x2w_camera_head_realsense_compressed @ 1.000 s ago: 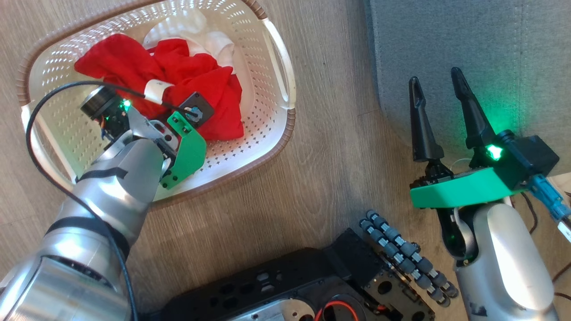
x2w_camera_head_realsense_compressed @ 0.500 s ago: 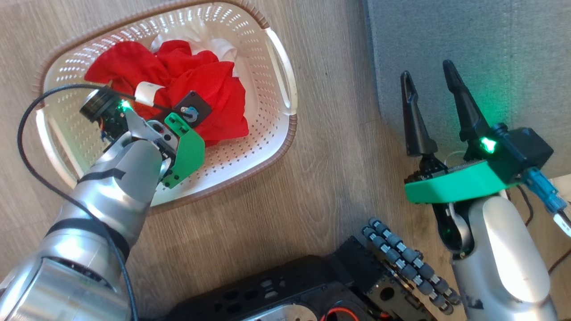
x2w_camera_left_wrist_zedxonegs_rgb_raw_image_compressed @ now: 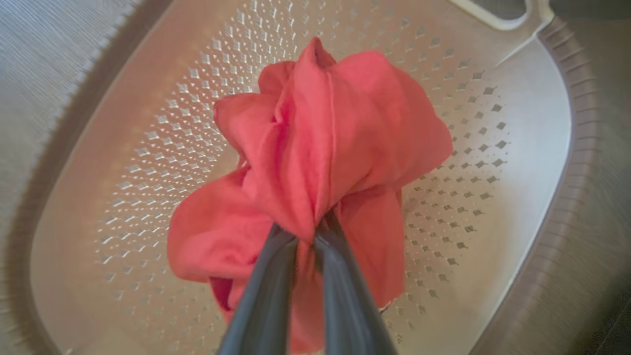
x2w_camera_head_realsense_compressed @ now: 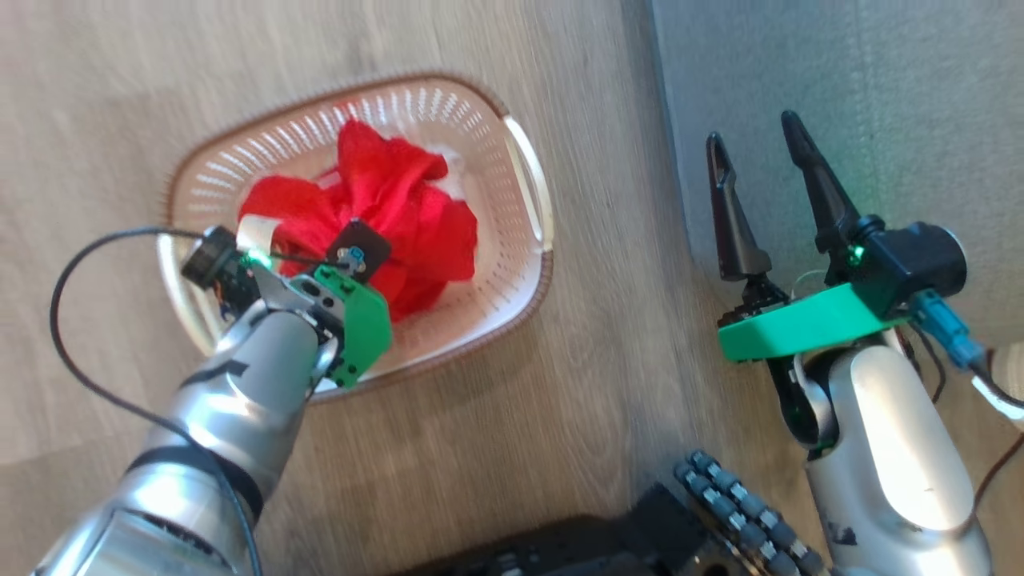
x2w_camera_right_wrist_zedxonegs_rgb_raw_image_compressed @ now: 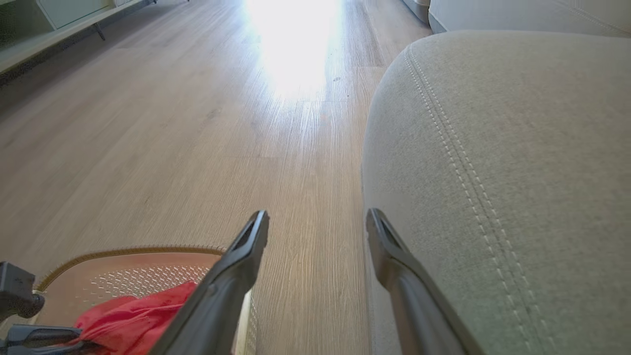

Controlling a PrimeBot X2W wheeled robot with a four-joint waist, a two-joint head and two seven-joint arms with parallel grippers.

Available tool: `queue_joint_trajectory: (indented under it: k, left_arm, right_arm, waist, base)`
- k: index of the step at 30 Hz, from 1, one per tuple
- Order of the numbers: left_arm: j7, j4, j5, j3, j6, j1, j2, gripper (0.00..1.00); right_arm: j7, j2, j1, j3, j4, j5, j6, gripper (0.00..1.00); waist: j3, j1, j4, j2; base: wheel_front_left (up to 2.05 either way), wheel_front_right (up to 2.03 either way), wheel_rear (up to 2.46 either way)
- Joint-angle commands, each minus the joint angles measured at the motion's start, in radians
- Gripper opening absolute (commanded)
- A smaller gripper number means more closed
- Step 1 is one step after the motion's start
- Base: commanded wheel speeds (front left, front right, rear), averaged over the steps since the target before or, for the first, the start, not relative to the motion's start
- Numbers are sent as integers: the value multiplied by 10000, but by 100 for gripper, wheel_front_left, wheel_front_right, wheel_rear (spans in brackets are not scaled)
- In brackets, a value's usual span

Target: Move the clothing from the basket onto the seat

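At ten o'clock in the head view, the basket (x2w_camera_head_realsense_compressed: 264, 152) stands on the wood floor (x2w_camera_head_realsense_compressed: 560, 416); the clothing (x2w_camera_head_realsense_compressed: 400, 208) sits bunched inside it; the left gripper (x2w_camera_left_wrist_zedxonegs_rgb_raw_image_compressed: 306, 231) is clamped on a fold of the red fabric, fingers nearly meeting; whether the bundle clears the basket bottom cannot be told. At two o'clock lies the seat (x2w_camera_head_realsense_compressed: 840, 80), apart from the basket; the right gripper (x2w_camera_head_realsense_compressed: 752, 128), at three o'clock, stands spread wide, holding nothing, over the seat's edge.
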Motion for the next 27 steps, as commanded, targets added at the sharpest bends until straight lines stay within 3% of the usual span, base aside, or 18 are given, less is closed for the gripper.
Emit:
queue_joint_trajectory:
  k: [1,13,27]
  left_arm:
    - [-137,-239,-125,232,81,299,50,0]
    - [-212,-3215,-1591,877,564,1963,34,0]
    - [-213,-7559,-1282,2736,1068,3739,68,0]
  right_arm:
    - [-63,-100,399,149,-176,-85,-2,100]
    - [-63,-100,948,-28,404,-267,-2,100]
    - [-63,-100,1519,97,726,-215,-2,100]
  waist:
    - [-708,0,366,0]
    - [-2944,0,1178,0]
    - [-4729,0,1638,0]
  base:
    - [0,0,0]
    - [0,0,0]
    - [0,0,0]
